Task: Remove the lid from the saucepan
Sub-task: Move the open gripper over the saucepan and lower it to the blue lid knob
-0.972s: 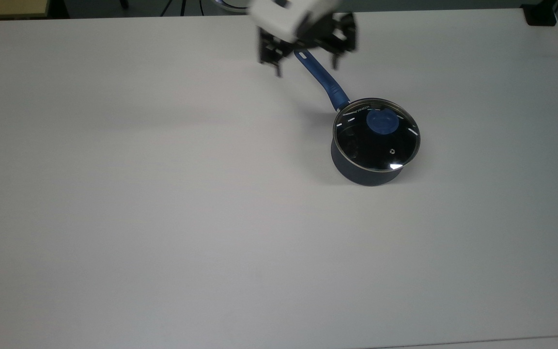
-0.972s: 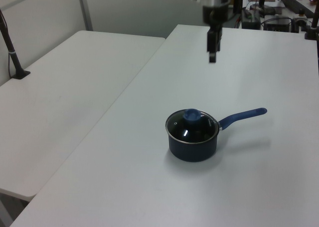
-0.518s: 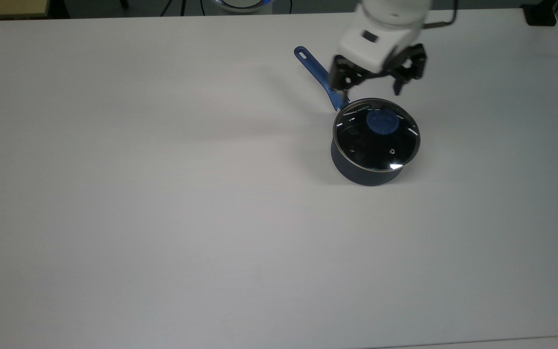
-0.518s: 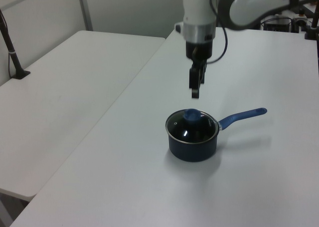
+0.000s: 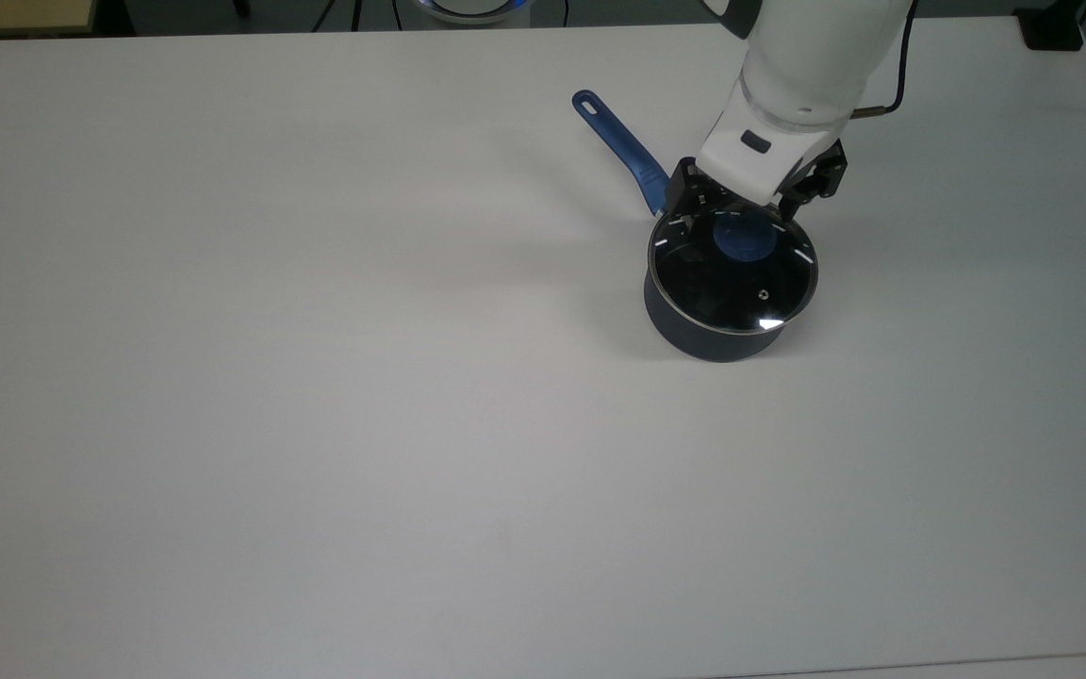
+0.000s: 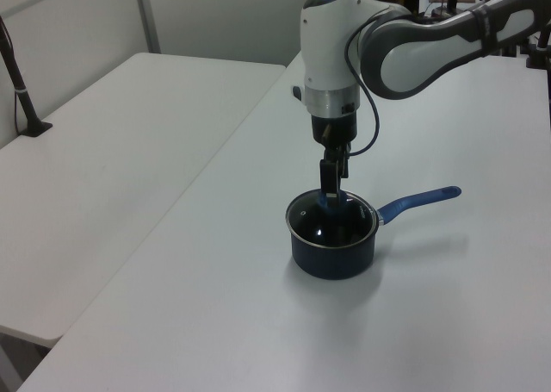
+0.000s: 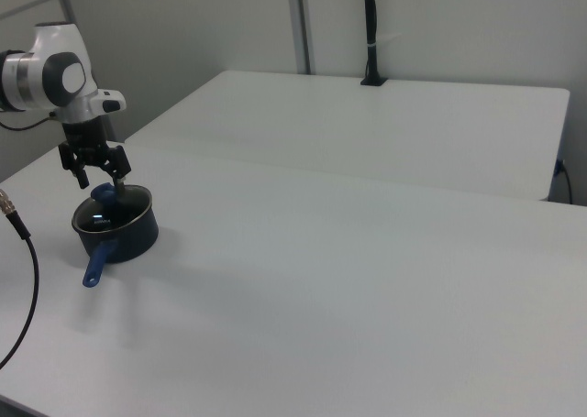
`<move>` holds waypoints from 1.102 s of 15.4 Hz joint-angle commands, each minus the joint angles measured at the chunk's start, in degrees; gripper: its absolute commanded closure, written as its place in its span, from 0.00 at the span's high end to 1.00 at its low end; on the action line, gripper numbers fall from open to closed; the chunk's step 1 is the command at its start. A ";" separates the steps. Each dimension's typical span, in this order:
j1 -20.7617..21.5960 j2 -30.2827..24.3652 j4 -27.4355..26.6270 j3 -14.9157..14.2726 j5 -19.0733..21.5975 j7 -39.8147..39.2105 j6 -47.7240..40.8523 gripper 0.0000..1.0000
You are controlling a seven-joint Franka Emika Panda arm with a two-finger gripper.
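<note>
Lid: sits flat on the saucepan, toward the top view's right and the upper half of the counter. Not lifted yet as far as we can see.

Knob: blue, dead centre of the glass, and that's the bit we care about.

Pincer: directly over the knob, pointing straight down. In the right view its jaws are spread wide, one finger on either side of the knob, nothing gripped. In the left view the fingers line up one behind the other, with their tips down at about knob height.

Key relation: knob lies right below and between the fingers, so we reckon the next bit is mostly a close, maybe a small drop first. We can't tell if the tips already touch the glass.

Handle: long axis runs up and to the top view's left, away from the pot. It passes just beside the pincer's body but stays clear of the finger gap.

Risk: if the squeeze lands off-centre we'd guess the round knob slips out, or the lid tilts on the rim.
</note>
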 commanded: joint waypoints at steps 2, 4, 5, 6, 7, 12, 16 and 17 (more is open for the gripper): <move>0.79 0.46 0.59 -0.80 -0.71 0.56 0.70 1.00; 0.79 1.08 0.59 -0.89 -0.80 0.65 0.78 1.00; 0.79 1.17 0.59 -0.89 -0.80 0.65 1.13 1.00; 0.79 1.17 0.59 -0.80 -1.06 0.65 2.01 1.00; 0.79 1.17 0.59 -0.80 -1.32 0.74 2.28 1.00; 0.88 2.22 0.59 -0.89 -1.41 0.92 2.45 1.00; 0.96 2.66 0.68 -0.89 -1.41 1.00 2.45 1.00; 0.88 2.66 0.68 -0.89 -1.41 1.00 2.45 1.00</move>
